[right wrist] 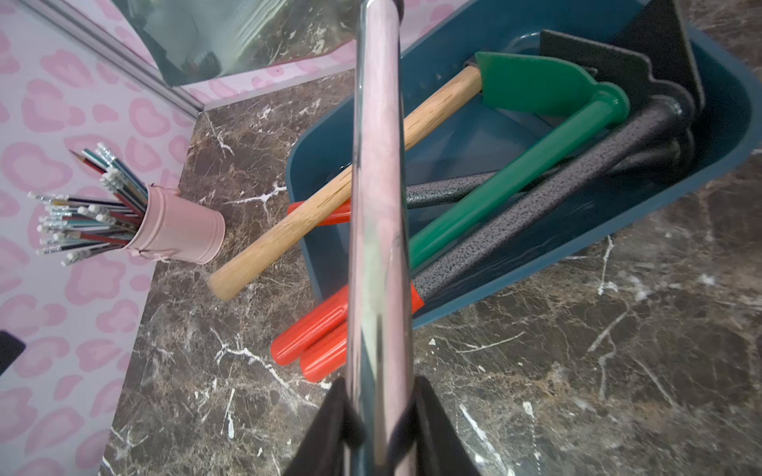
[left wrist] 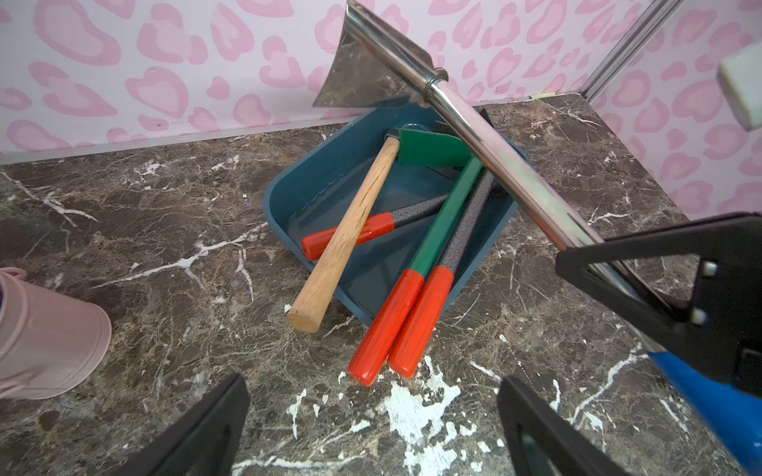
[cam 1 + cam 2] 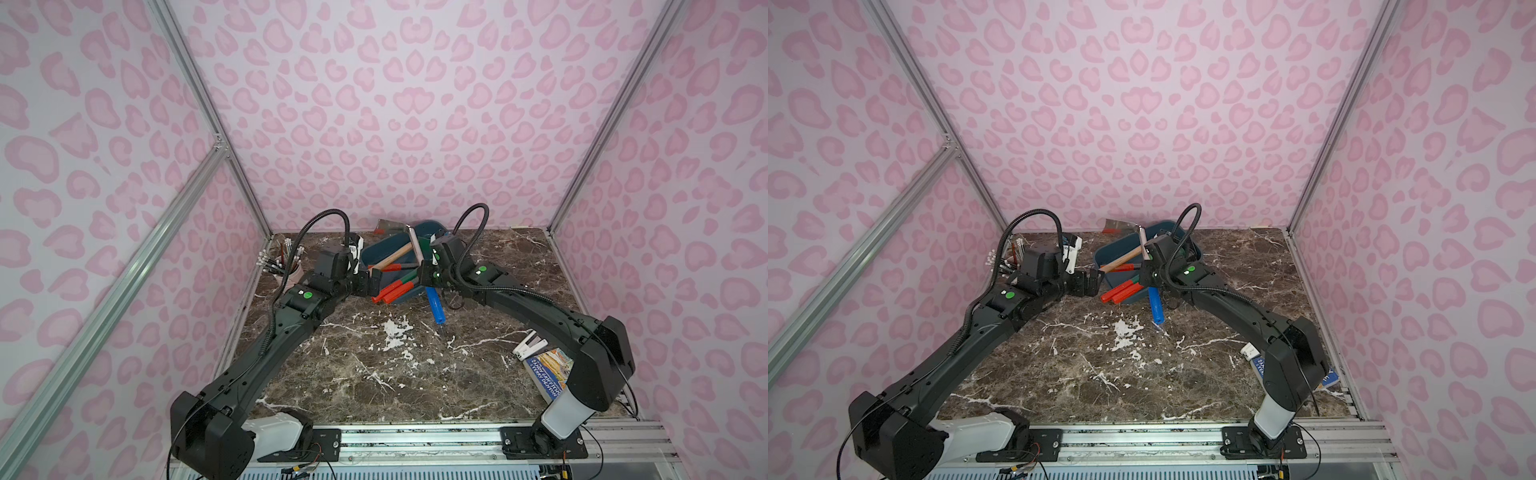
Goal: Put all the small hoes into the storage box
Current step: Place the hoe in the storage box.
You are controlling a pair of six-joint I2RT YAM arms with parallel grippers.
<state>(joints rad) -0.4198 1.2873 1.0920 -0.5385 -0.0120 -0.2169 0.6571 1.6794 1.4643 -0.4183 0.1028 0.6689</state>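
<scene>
Although the small hoe [image 2: 495, 158] is off the marble tabletop [image 2: 165, 247], it is not yet in the storage box [image 2: 317, 177]. The right gripper [image 1: 381, 391] is clamped on its chrome shaft, just above the blue grip [image 3: 434, 305], and carries it tilted in the air. The blade [image 2: 363, 70] is high, toward the back wall beyond the box's far end. The shaft crosses over the box's rim on the right arm's side, and the blue grip hangs lower, out over the tabletop on the near side. Whether the shaft brushes the rim cannot be told, though in both top views it looks clear of it. The left gripper [image 3: 1089, 282] has its jaws wide apart and holds nothing, hovering just beside the box's near corner on its own side.

Inside the box lie a wooden-handled tool [image 2: 350, 230], a green hoe [image 2: 445, 206] and grey speckled tools [image 2: 464, 235] with red grips. Several of their handles stick out past the near rim. A pink pencil cup [image 1: 181, 230] stands apart on the left arm's side.

Judged from this, the pickup and lift are done and the carry is nearly so. What is left is to lower the blade into the box, lay the shaft across the other tools and let go. Because the box is crowded, the blue grip will likely overhang the rim as the others do.
</scene>
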